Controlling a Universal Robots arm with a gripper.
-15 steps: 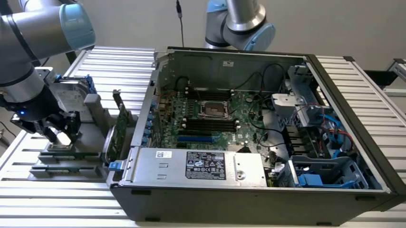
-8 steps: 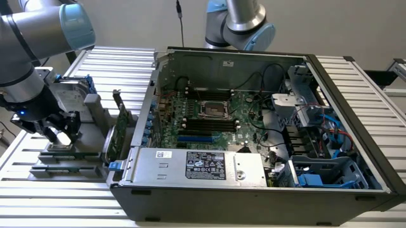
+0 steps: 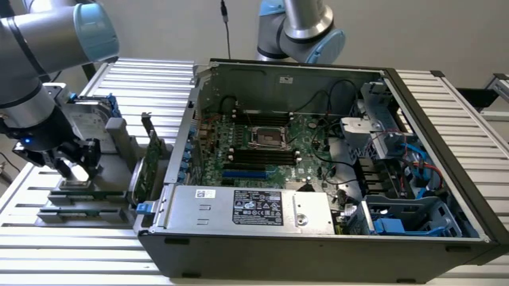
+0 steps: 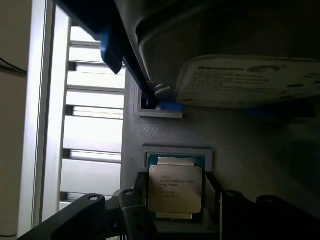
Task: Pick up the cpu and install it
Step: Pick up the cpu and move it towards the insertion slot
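Jaws of the gripper [image 3: 77, 169] [image 4: 176, 202] stand wide and pinch the cpu [image 4: 175, 190] by two opposite edges, one dark finger [image 4: 136, 210] against one side and the other finger [image 4: 216, 197] against the other. The cpu's dull silver top faces the wrist camera, with small printed lettering on it and a strip of green board showing at two of its edges. It lies over a shallow square recess in a grey holder [image 4: 150, 135]; whether it is raised off the recess or resting in it, I cannot tell.

Just beside that recess on the same holder sits a hard drive [image 4: 250, 82] with a white label, held by blue brackets [image 4: 112, 47]. The holder rests on a slatted metal table [image 3: 143, 77] at the exterior view's left, where the arm [image 3: 40, 42] reaches down to it.

Near the holder a green card [image 3: 151, 158] stands on edge. At the exterior view's right of that lies an open computer case [image 3: 318, 250]. Its motherboard [image 3: 310, 161] carries a square metal-framed socket [image 3: 269, 138] near the middle, well apart from the gripper. A silver power supply [image 3: 254, 208] lies along the case's near edge.
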